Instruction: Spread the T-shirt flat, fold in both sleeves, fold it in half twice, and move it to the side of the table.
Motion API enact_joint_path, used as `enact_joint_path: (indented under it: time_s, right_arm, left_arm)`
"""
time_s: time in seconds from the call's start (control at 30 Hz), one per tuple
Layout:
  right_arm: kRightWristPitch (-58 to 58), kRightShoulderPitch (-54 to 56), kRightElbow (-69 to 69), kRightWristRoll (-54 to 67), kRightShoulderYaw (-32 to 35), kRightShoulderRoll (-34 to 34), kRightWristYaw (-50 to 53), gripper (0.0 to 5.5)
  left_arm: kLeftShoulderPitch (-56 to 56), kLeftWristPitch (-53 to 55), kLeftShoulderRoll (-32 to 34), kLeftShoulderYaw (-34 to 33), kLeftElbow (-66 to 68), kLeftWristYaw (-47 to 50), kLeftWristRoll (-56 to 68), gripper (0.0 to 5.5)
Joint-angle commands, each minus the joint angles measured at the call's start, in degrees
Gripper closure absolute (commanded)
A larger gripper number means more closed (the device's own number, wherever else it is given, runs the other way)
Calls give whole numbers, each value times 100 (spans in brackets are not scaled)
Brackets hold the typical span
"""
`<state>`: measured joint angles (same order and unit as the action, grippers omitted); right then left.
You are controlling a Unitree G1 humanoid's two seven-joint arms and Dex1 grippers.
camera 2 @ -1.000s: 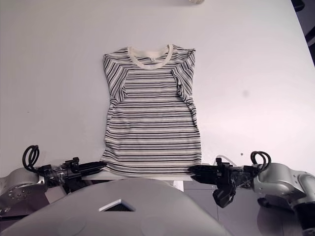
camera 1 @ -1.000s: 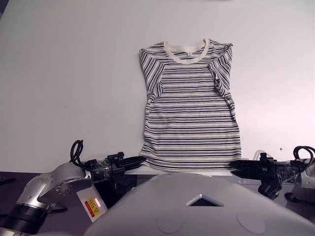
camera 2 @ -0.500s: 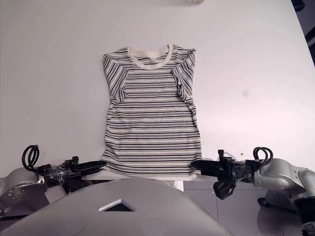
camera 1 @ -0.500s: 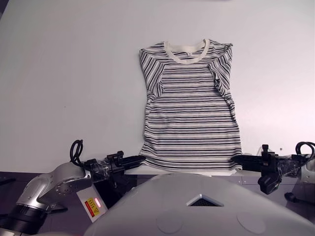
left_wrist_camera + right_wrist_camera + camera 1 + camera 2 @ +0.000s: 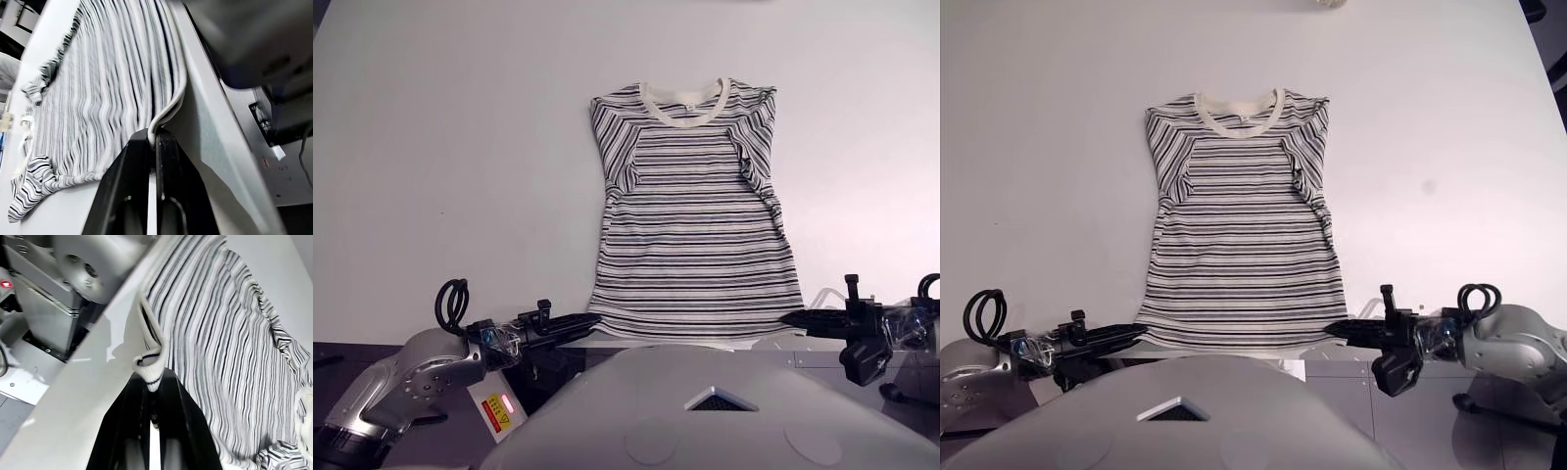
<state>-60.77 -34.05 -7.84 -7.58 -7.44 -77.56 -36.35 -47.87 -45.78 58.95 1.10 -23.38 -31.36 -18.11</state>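
Lying flat on the white table (image 5: 460, 147) in the left eye view, the striped T-shirt (image 5: 690, 211) is seen with its collar (image 5: 683, 99) at the far end and its hem (image 5: 690, 331) along the near table edge. Both sleeves are folded in over the chest. The left hand (image 5: 590, 317) is held low and level at the near left hem corner, pointed inward toward the cloth, with the left arm (image 5: 411, 367) bent behind it below the table edge. The right hand (image 5: 786, 318) is set the same way at the near right hem corner, pointed inward from the opposite side.

From the right eye view the same layout is shown: the two hands face each other across the hem, each tip touching its own corner, and the right arm (image 5: 1518, 343) is drawn in just off the near table edge.

In the left wrist view, the dark fingers (image 5: 132, 166) are pressed close together, and the pale edge of the hem is pinched between them where it curls off the table edge.

In the right wrist view, the fingers (image 5: 176, 421) are likewise drawn narrow, and a bunched striped hem corner is clamped between their tips, lifted slightly above the table surface.
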Motion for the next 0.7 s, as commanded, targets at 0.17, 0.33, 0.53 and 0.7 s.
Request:
enact_joint_path:
  time_s: [0.17,0.33,0.53,0.7]
  right_arm:
    - [3140,1577,-626,2652,293,136,-453,539]
    - [5916,4765,639,2775,-599,2115,-669,539]
    - [6194,7248,4006,1540,-1093,3932,-590,539]
    - [5482,8246,6272,524,-1308,4780,-136,539]
  left_arm:
    - [406,1910,-443,-845,-831,-121,1752,540]
    - [3614,4176,-1122,94,402,-579,2677,540]
    - [7165,4691,-2423,1024,3716,-591,1785,540]
    - [8694,3470,-3010,1675,6294,-272,725,540]
